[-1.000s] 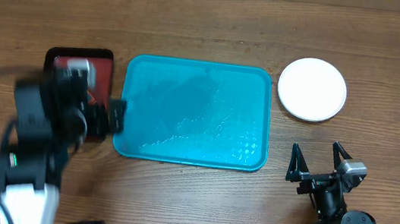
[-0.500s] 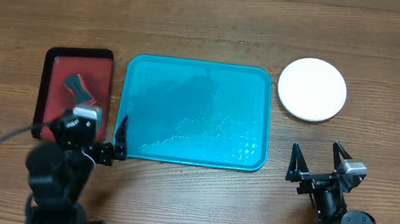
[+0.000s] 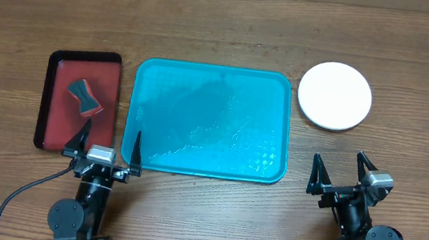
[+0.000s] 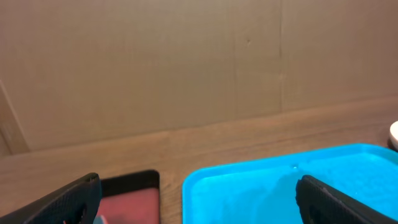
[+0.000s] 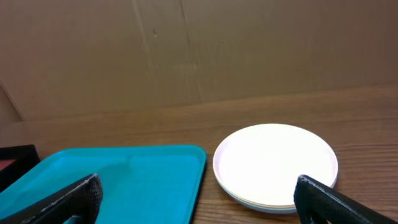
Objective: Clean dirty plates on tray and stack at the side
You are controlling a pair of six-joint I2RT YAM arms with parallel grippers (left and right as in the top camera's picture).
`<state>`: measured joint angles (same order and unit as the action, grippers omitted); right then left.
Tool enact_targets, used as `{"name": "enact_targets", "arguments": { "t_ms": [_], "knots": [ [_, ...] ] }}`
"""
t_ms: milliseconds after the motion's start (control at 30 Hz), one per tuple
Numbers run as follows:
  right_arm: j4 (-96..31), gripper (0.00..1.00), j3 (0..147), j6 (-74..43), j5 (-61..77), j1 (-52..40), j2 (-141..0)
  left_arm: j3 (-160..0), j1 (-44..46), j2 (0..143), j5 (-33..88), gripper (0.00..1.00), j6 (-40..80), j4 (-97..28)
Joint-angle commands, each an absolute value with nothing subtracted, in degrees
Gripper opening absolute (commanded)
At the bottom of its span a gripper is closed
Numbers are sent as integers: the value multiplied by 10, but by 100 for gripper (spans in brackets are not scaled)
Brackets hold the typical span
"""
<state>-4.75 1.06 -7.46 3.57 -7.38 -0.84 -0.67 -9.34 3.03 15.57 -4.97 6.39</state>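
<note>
The turquoise tray (image 3: pixel 209 119) lies in the middle of the table with nothing on it; it also shows in the left wrist view (image 4: pixel 261 190) and the right wrist view (image 5: pixel 118 180). The plates (image 3: pixel 335 95) stand stacked to the right of the tray, white one on top; only thin edges of plates beneath show in the right wrist view (image 5: pixel 275 163). My left gripper (image 3: pixel 106 141) is open and empty at the table's front, by the tray's front left corner. My right gripper (image 3: pixel 344 170) is open and empty at the front right, in front of the stack.
A dark red, black-rimmed tray (image 3: pixel 57 129) lies left of the turquoise tray and holds a small red and dark scrubber (image 3: pixel 84 97). A brown cardboard wall (image 4: pixel 186 62) stands behind the table.
My left arm has drawn back from the red tray to the table's front edge, leaving the scrubber lying on the red tray. The right arm has not moved.
</note>
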Motion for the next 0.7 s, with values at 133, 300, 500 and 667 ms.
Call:
{"name": "enact_targets", "arguments": {
  "t_ms": [133, 300, 500, 667],
  "knots": [
    [-46, 100, 5, -77, 30, -74, -4, -3, -71, 2, 27, 100, 3, -43],
    [-46, 100, 5, -77, 30, -74, -4, -3, -63, 2, -11, 100, 28, -44],
    [-46, 100, 5, -77, 30, -74, -4, -3, -63, 2, -2, 100, 22, -44],
    [-46, 100, 5, -77, 30, -74, -4, -3, -63, 2, -2, 100, 21, -44]
  ]
}}
